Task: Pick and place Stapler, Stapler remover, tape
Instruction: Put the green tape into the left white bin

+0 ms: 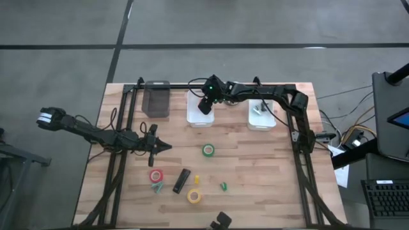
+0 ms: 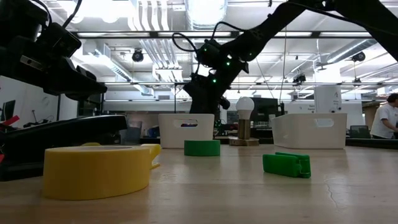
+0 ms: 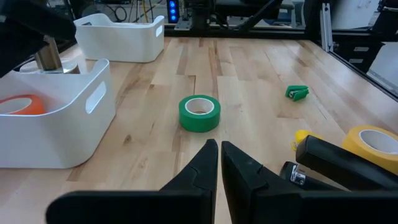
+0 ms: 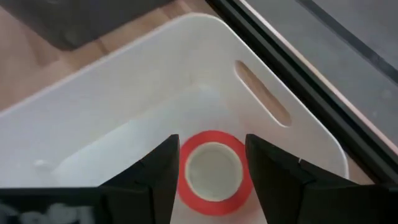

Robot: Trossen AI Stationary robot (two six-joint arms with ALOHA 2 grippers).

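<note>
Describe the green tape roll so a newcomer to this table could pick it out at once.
Start from the wooden table and find the two white bins along its far edge. Just in front of the middle white bin, near the table's centre, the green tape roll lies flat and alone. It is the only green ring; the other green pieces are small and solid, not ring-shaped.

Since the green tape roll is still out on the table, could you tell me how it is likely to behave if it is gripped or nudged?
The green tape roll lies flat on its side, so a nudge would probably slide it, not roll it. It looks like a stiff ring with an open centre, likely light. Tipped onto its edge, it could roll across the wooden table.
</note>
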